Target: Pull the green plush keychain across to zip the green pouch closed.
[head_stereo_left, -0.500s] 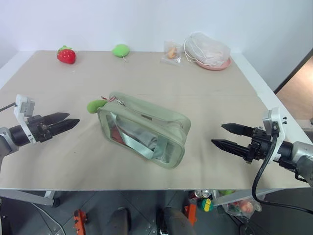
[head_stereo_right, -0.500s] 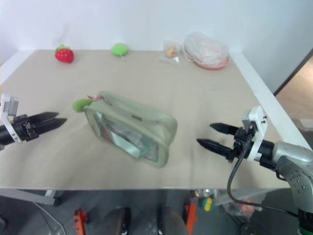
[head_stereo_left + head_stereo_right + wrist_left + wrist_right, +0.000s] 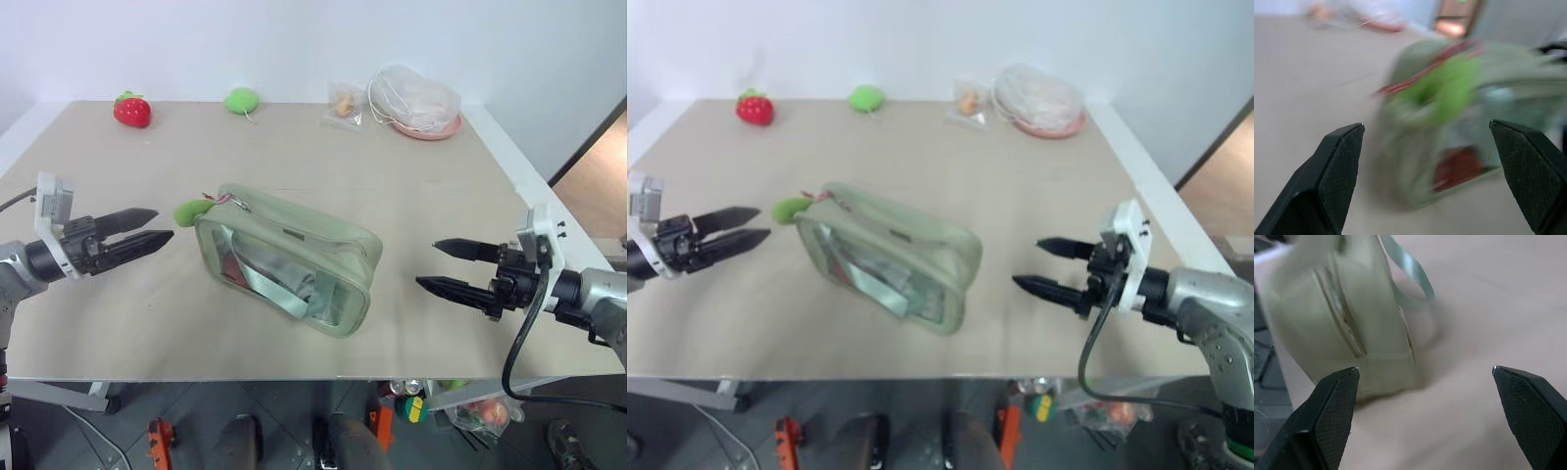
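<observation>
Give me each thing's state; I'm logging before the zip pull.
Pouch: upright, untouched.
Keychain: at the pouch's left end, not gripped.
Left pincer: open, empty, short of the keychain.
Right pincer: open, empty, clear of the pouch.

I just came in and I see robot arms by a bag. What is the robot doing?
The robot is getting ready to zip up the green pouch standing in the middle of the table. Its left gripper is open and points at the green plush keychain on the pouch's left end, but is not touching it. Its right gripper is open too, in motion but apart from the pouch's other end. Nothing is held.
</observation>
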You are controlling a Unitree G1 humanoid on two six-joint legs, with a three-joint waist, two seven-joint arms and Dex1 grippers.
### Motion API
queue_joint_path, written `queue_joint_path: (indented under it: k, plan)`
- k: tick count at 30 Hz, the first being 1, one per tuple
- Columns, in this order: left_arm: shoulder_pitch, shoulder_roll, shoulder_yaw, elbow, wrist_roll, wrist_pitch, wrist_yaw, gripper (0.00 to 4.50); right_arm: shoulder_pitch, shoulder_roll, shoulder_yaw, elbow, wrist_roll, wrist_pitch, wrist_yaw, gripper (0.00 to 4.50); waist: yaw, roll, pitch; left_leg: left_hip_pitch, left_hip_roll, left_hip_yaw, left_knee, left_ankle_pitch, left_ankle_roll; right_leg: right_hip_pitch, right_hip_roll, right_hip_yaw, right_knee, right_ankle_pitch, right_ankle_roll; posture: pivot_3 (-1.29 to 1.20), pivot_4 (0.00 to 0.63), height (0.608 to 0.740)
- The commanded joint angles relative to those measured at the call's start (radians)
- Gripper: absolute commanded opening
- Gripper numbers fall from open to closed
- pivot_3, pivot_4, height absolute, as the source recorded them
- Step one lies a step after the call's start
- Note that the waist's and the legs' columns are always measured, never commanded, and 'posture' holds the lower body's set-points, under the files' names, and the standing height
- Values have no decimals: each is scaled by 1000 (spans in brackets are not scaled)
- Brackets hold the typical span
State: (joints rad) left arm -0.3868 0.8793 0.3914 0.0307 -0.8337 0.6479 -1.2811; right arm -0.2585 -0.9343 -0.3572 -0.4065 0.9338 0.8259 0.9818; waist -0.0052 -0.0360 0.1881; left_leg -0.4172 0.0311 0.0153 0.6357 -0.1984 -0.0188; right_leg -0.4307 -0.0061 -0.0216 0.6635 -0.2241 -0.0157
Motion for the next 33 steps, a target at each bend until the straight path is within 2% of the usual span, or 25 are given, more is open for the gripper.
queue_joint_path:
  k: [1, 5, 11, 17, 21, 23, 26, 27, 28, 29, 33]
  plan:
    - [-42, 51, 39, -129, -90, 12, -75, 4270, -22, -46, 4, -164, 138, 53, 31, 4500, 1, 0, 0, 0, 0, -1, 0, 0, 0, 0, 1, -1, 0, 0, 0, 0, 150, 740]
    - [-58, 62, 9, -199, -86, -19, -101, 4270, 28, -59, 127, -220, 17, -6, 46, 4500, 8, -2, -1, 1, 0, -3, 0, -1, -1, 2, 1, -3, 0, -2, -1, 0, 150, 740]
    - [-81, 33, -21, -225, -96, -15, -78, 4270, -27, 19, 291, -143, -152, -97, 3, 4500, 8, -3, -1, 2, 0, 0, 4, 0, -1, 4, 1, 0, 0, 0, 1, 0, 150, 740]
    - [-48, 1, -22, -224, -107, -10, -43, 4270, -96, 114, 354, -91, -198, -128, -19, 4500, 8, -3, -1, 3, 0, 2, 4, 0, 0, 4, 3, 4, 0, 2, 2, 0, 150, 740]
    - [-10, -9, -13, -225, -97, -22, -29, 4270, -92, 136, 368, -83, -223, -141, -11, 4500, 8, -3, -1, 3, 0, 2, 2, 0, 0, 3, 3, 5, 0, 1, 2, 0, 150, 740]
    - [1, -11, -1, -216, -104, -21, -15, 4500, -88, 134, 356, -70, -215, -147, 13, 3972, 8, -3, -1, 3, 0, 3, 2, -1, 0, 3, 3, 6, 0, 1, 2, 0, 150, 740]
    - [15, -14, 14, -200, -105, -24, -2, 4500, -95, 128, 339, -45, -206, -155, 45, 2943, 8, -3, -1, 3, 0, 3, 3, -1, 0, 3, 3, 6, 0, 1, 2, 0, 150, 740]
    - [18, -15, 18, -196, -105, -24, 1, 4500, -98, 126, 337, -38, -207, -156, 51, 2771, 8, -3, -1, 3, 0, 3, 3, -1, 0, 3, 3, 7, 0, 2, 2, 0, 150, 740]
    - [20, -15, 21, -193, -106, -25, 4, 4500, -103, 124, 338, -30, -213, -162, 57, 2236, 8, -3, -1, 4, 0, 3, 3, -1, 0, 3, 3, 7, 0, 2, 2, 0, 150, 740]
    - [21, -15, 25, -191, -108, -25, 6, 4500, -107, 124, 339, -22, -221, -168, 61, 2025, 8, -3, -1, 4, 0, 4, 3, -1, 0, 4, 3, 7, 0, 2, 2, 0, 150, 740]
    - [23, -19, 49, -174, -120, -22, 21, 4500, -136, 125, 348, 5, -227, -189, 97, 571, 8, -3, -1, 4, 0, 5, 3, -1, 0, 3, 4, 8, 0, 2, 2, 0, 150, 740]
